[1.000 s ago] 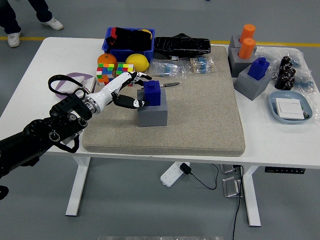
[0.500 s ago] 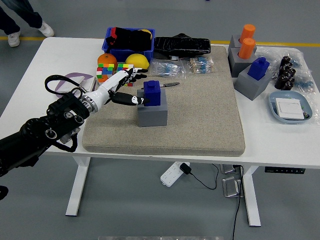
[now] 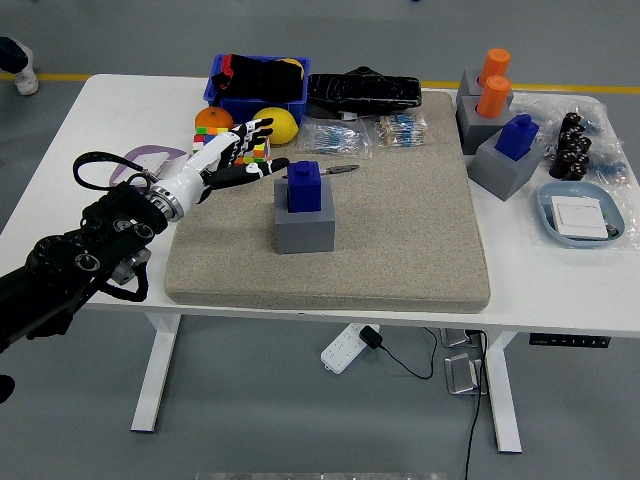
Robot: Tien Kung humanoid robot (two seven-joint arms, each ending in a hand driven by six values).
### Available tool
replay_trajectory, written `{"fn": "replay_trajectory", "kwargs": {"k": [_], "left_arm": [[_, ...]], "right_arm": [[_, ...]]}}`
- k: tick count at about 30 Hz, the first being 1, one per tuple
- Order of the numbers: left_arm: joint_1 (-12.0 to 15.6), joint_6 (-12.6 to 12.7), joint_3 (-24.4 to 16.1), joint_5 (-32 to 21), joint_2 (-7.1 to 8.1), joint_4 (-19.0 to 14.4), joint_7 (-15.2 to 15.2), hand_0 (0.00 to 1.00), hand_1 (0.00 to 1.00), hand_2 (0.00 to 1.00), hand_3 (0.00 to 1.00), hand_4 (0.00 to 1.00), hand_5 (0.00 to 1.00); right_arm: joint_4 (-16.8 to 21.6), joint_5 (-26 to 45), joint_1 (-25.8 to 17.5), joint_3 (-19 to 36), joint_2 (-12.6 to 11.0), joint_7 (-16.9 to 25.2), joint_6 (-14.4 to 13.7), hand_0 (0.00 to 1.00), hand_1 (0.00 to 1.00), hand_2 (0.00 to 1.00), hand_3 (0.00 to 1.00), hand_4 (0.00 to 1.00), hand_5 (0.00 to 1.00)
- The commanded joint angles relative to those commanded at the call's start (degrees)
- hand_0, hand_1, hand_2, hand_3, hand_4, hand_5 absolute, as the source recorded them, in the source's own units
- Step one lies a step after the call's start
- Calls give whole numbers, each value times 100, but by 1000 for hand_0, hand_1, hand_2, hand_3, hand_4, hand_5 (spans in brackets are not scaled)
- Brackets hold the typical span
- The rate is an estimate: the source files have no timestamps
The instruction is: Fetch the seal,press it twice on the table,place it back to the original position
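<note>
The blue seal (image 3: pixel 304 186) sat in its grey holder (image 3: pixel 305 229) on the mat (image 3: pixel 400 230). Left of the holder, the left hand (image 3: pixel 228 160) hovered, fingers spread wide, holding nothing. Behind the holder, a blue bin (image 3: pixel 258 98) held dark items.

Left arm (image 3: pixel 70 275): black, bulky round joint housings, looped black cable near silver wrist ring; left hand (image 3: pixel 222 163): white shell, five slim fingers, black tips

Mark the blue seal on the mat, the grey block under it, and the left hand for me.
blue seal (image 3: pixel 304 187), head view, on its front face.
grey block (image 3: pixel 305 232), head view, on its front face below the seal.
left hand (image 3: pixel 229 160), head view, on the white palm, fingers spread, clear of the seal.
</note>
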Motion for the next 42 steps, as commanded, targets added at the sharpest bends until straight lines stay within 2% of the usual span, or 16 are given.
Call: {"fn": "replay_trajectory", "kwargs": {"k": [10,29,42], "left_arm": [[274,105,-466,-18,138,57,-5,998,998,998,998,998,691],[458,98,-720,-103,376,155,75,998,998,998,998,998,712],[784,96,-882,-39,663,164,85,998,998,998,998,993,723]], "right_arm": [[-5,-1,-12,-92,-30,-48,20,777,659,666,671,825,576],[-24,-45,3,-213,-12,-92,10,777,664,671,672,826,577],[-17,-52,-50,-324,-14,-131,39,777,669,673,671,825,581]]}}
